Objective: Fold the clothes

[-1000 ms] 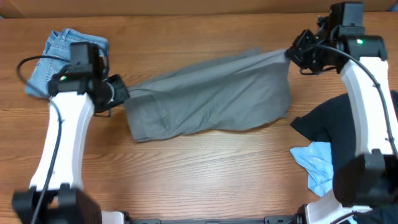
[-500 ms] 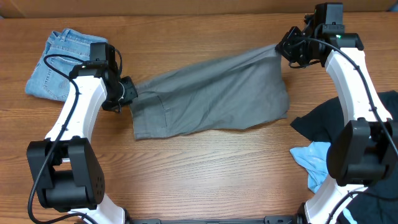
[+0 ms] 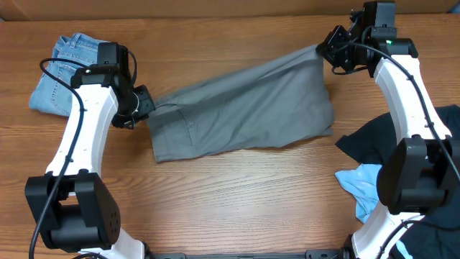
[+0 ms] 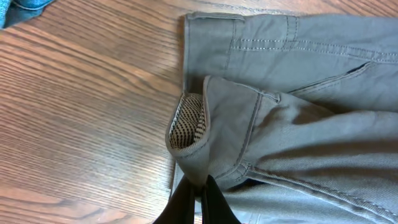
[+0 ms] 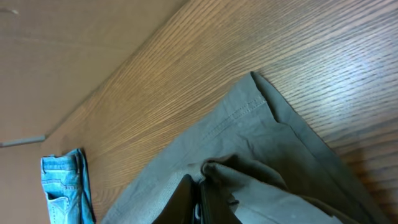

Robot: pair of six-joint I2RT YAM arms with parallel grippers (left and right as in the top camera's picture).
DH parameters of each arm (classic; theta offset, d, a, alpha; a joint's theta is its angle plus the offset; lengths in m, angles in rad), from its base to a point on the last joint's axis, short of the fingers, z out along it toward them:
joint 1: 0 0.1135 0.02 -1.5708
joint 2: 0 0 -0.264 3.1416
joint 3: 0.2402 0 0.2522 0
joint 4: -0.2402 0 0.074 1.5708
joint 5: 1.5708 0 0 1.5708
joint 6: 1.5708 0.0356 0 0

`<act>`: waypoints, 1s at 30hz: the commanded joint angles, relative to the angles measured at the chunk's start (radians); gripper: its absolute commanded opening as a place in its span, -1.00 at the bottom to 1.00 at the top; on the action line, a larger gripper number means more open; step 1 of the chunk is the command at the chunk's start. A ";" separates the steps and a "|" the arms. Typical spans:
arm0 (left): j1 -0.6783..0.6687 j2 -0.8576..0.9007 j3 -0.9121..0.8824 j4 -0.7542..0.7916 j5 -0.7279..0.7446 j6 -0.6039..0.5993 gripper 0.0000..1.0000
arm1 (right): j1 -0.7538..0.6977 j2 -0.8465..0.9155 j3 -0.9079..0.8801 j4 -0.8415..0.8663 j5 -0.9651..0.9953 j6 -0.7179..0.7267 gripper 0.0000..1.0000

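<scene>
Grey shorts [image 3: 244, 108] mid-counter, stretched toward far-right corner. Left gripper [image 3: 146, 105] clamped on waistband edge; right gripper [image 3: 325, 53] clamped on opposite corner, lifted. Risk: thin pinch may slip under tension; cloth would drop crooked, skewing fold.

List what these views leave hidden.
- Overhead: the dark shirt runs under the right arm and off the right edge.
- Overhead: the pale-blue cloth is partly behind that arm's base.
- Left wrist: the left gripper is cut by the bottom edge; grey trousers bunch over its grip.
- Right wrist: the right gripper likewise.
</scene>
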 commanded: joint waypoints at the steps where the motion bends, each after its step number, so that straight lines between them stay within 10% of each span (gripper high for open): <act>1: 0.026 -0.011 -0.015 -0.034 -0.214 -0.006 -0.92 | -0.043 0.004 0.030 0.043 0.151 0.005 -0.89; 30: -0.129 -0.407 -0.015 -0.443 -0.208 -0.063 -0.92 | -0.051 -0.436 0.031 -0.487 0.267 -0.097 -0.92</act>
